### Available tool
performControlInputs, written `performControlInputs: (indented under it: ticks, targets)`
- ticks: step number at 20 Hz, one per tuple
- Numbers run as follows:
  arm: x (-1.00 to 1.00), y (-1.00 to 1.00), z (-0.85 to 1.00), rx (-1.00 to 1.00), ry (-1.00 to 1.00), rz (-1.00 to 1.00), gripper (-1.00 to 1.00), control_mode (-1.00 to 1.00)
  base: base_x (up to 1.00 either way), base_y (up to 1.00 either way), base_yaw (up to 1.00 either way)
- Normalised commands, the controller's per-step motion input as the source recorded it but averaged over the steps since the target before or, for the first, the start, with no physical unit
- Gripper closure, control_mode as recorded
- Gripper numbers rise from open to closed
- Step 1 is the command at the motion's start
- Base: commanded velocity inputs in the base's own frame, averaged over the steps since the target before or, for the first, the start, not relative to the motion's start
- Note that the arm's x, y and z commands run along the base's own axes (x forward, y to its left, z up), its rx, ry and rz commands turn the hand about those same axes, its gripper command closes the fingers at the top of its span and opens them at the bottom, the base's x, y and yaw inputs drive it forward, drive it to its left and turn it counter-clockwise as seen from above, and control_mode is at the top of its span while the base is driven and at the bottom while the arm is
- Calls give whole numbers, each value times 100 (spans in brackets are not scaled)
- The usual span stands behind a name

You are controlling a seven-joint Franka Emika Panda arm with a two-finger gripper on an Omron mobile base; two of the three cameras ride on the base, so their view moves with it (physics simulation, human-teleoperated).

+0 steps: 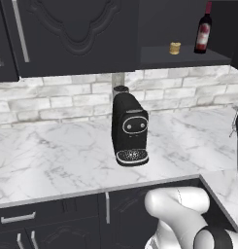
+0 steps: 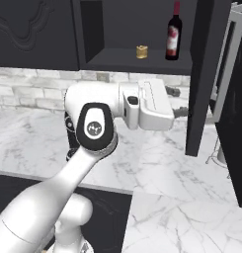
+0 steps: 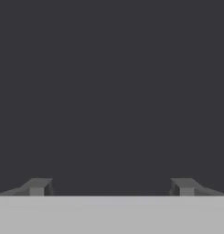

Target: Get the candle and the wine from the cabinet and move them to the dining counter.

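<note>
The black cabinet [image 1: 67, 34] has its right compartment open. On its shelf stand the wine [image 1: 203, 31] [image 2: 174, 34], a dark bottle with a red cap, and, to its left, the candle [image 1: 175, 47] [image 2: 141, 51], a small golden cylinder. In the right base view my gripper [image 2: 181, 102] points right, below the shelf and close to the inner face of the open cabinet door [image 2: 204, 74]. The hand view has the fingertips wide apart, my gripper [image 3: 111, 186] open with nothing between them, facing a flat dark surface. The dining counter is out of view.
A black coffee machine [image 1: 130, 129] stands on the marble worktop [image 1: 52, 155] along the brick wall, below and left of the open shelf. A thin wire stand [image 2: 212, 148] sits on the worktop behind the open door. Base cabinets with drawers run below.
</note>
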Motion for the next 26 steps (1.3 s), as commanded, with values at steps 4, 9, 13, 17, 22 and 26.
performControlInputs:
  ticks: [4, 9, 13, 17, 22, 26]
  targets:
    - [0, 52, 4, 0, 1, 0, -100, -100, 0, 0, 0]
    - [2, 43, 19, 0, 1, 6, -100, -100, 0, 0, 0]
    - [9, 35, 34, 7, 6, 11, -100, -100, 0, 0, 0]
    - [14, 23, 39, 14, 10, 16, -100, -100, 0, 0, 0]
    - [1, 16, 18, 17, 7, 19, -100, -100, 0, 0, 0]
    - [1, 24, 9, 19, 2, 20, -100, -100, 0, 0, 0]
